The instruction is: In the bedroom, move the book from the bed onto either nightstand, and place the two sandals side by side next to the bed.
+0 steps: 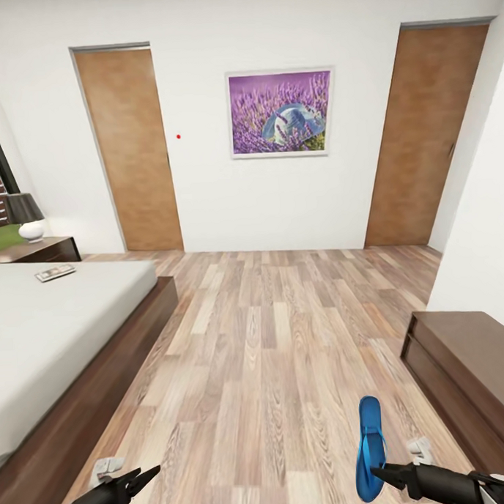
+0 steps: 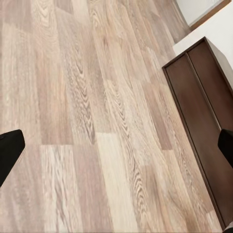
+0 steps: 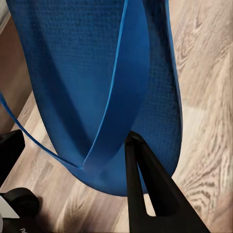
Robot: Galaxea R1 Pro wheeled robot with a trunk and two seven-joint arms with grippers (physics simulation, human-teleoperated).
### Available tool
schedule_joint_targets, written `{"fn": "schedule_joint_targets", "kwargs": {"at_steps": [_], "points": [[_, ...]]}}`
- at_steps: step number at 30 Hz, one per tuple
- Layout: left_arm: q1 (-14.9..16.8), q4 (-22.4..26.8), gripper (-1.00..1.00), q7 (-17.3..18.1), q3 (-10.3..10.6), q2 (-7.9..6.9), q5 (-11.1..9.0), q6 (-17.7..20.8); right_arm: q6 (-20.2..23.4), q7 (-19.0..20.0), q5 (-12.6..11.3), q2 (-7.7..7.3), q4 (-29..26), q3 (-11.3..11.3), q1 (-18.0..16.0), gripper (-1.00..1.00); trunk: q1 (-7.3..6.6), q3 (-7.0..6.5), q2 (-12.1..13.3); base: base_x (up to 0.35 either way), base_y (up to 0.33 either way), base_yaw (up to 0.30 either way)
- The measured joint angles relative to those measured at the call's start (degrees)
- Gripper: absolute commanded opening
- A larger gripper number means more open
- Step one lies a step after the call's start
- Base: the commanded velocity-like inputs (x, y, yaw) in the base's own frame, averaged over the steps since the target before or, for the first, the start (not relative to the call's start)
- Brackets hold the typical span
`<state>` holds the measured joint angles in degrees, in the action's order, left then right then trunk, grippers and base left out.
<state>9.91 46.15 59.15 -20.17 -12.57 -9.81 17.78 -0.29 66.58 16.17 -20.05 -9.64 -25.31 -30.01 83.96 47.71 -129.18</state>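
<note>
The right hand (image 1: 380, 471) is clenched on one blue sandal (image 1: 369, 448), gripping it at its near end so the sole hangs with its top face in view and points away across the wood-plank floor (image 1: 272, 368). In the right wrist view a dark finger (image 3: 145, 189) presses against the sole where the thong strap (image 3: 116, 92) meets it, which probably explains why the sandal stays tilted rather than flat. The left hand (image 1: 139, 478) is released and carries nothing, its fingers spread over bare floor just beside the bed (image 1: 57, 326); that leaves it free for the next pickup.

The book (image 1: 55, 272) lies on the mattress near the far corner of the bed, close to the nightstand (image 1: 39, 251) with its lamp (image 1: 27, 216). It is not yet moved. A low dark cabinet (image 1: 463, 375) stands across the floor from the bed. Setting this sandal down beside the bed frame looks like the step in hand.
</note>
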Motion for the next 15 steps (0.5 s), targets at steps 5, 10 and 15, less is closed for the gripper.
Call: {"fn": "schedule_joint_targets", "kwargs": {"at_steps": [5,10,15], "points": [[0.0,0.0,1.00,0.0,0.0,0.00,0.0,0.0,0.0,0.0,0.0,0.00,0.0,0.0,0.0,-1.00,0.00,0.36,0.0,0.323,0.000,0.000],[0.0,0.0,1.00,0.0,0.0,0.00,0.0,0.0,0.0,0.0,0.0,0.00,0.0,0.0,0.0,-1.00,0.00,0.80,0.0,0.323,0.000,0.000],[0.0,0.0,1.00,0.0,0.0,0.00,0.0,0.0,0.0,0.0,0.0,0.00,0.0,0.0,0.0,-1.00,0.00,1.25,0.0,0.323,0.000,0.000]]}}
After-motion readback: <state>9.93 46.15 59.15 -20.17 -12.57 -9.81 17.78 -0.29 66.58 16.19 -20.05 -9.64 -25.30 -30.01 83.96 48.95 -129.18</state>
